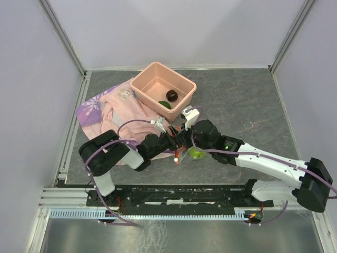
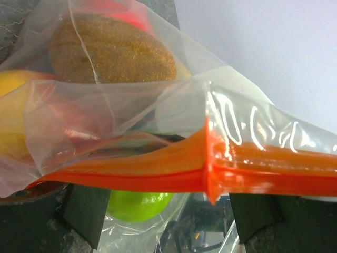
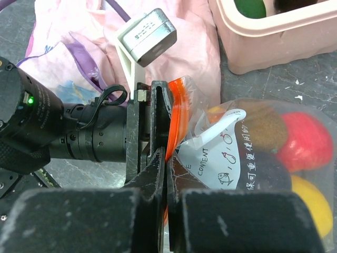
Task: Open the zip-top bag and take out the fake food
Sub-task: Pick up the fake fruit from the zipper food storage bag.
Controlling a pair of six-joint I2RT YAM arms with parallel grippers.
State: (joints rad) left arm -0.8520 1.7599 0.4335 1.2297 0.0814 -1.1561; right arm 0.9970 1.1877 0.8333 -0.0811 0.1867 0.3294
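The zip-top bag (image 1: 190, 152) is held up between both grippers at the table's front centre. Its orange-red zip strip (image 2: 158, 171) runs across the left wrist view, in front of my left gripper (image 2: 168, 196), whose fingers stand wide apart on either side. My left gripper (image 1: 169, 143) is open. My right gripper (image 3: 167, 161) is shut on the strip (image 3: 178, 113) at the bag's edge. The fake food is inside the bag: a brown kiwi (image 2: 110, 50), a yellow fruit (image 3: 310, 203), a red one (image 3: 305, 139) and a green one (image 2: 139, 205).
The salmon-pink tub (image 1: 138, 84) stands behind the grippers with a dark fruit (image 1: 171, 95) and a green one (image 1: 165, 104) in it. The pink-and-purple cloth (image 1: 105, 110) lies to the left, under the left arm. Walls close the table on three sides.
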